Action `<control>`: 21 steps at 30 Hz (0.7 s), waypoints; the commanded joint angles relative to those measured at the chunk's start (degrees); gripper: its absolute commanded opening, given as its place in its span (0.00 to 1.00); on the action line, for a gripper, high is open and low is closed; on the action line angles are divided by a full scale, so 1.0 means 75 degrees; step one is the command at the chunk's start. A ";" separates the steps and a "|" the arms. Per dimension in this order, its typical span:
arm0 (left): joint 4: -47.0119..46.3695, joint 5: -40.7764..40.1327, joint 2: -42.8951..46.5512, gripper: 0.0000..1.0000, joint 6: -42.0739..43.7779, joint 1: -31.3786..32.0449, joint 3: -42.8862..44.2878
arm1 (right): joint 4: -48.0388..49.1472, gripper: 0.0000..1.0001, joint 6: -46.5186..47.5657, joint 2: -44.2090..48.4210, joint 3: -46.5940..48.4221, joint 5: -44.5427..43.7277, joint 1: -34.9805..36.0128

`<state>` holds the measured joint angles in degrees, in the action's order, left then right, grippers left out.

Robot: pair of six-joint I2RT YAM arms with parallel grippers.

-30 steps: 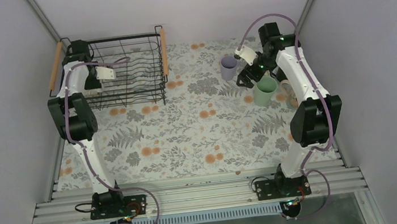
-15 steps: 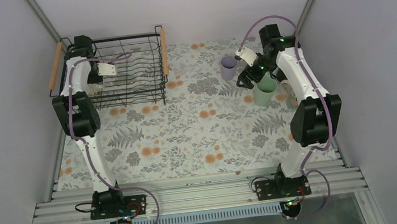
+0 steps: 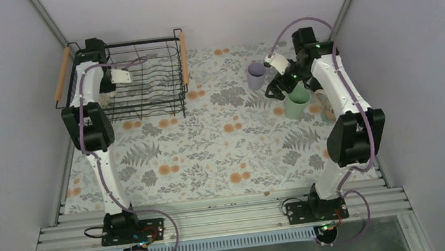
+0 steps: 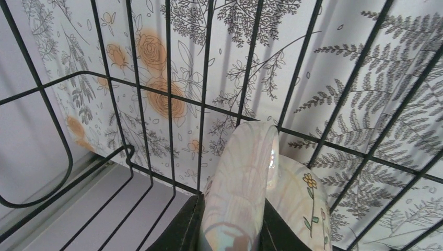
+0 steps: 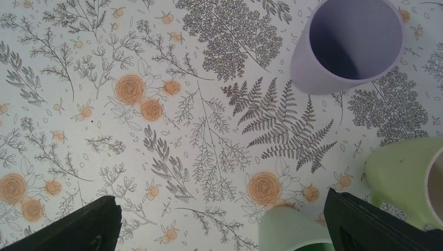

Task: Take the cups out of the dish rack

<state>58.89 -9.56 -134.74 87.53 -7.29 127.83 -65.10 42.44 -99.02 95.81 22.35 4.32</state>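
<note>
A desk (image 3: 211,159) covered in a fern-and-rose print cloth sat between plain grey walls. The dish rack (image 3: 139,43) stood toward 10 o'clock on it, with an orange-brown handle on each side. The left end effector (image 4: 227,232) reached inside the rack and was closed on the handle of a beige patterned cup (image 4: 292,204), one finger on either side of the handle. The black wires crossed behind the cup. Toward 2 o'clock, well apart from the rack, the right end effector (image 5: 224,225) hung above the cloth with its fingers spread wide and gripping nothing. In its wrist view an upright lavender cup (image 5: 350,42) stood at 1 o'clock, a light green cup (image 5: 407,172) at 4 o'clock and a mint green cup (image 5: 292,230) at 5 o'clock, between the fingers.
</note>
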 commanded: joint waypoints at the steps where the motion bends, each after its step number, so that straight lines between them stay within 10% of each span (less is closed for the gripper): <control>1: 0.0477 0.0030 -0.0082 0.17 -0.0271 0.0019 0.0355 | 0.0211 1.00 0.0148 0.0283 -0.0182 0.0281 -0.0060; 21: 0.0224 0.0999 0.0565 0.04 -0.1412 0.1110 0.2835 | 0.0041 1.00 0.0324 0.0259 0.0422 0.1394 -0.0133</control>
<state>66.85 -4.62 -137.01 80.29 -0.99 146.15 -63.35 43.97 -98.04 93.51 27.64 3.55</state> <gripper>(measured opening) 0.193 0.998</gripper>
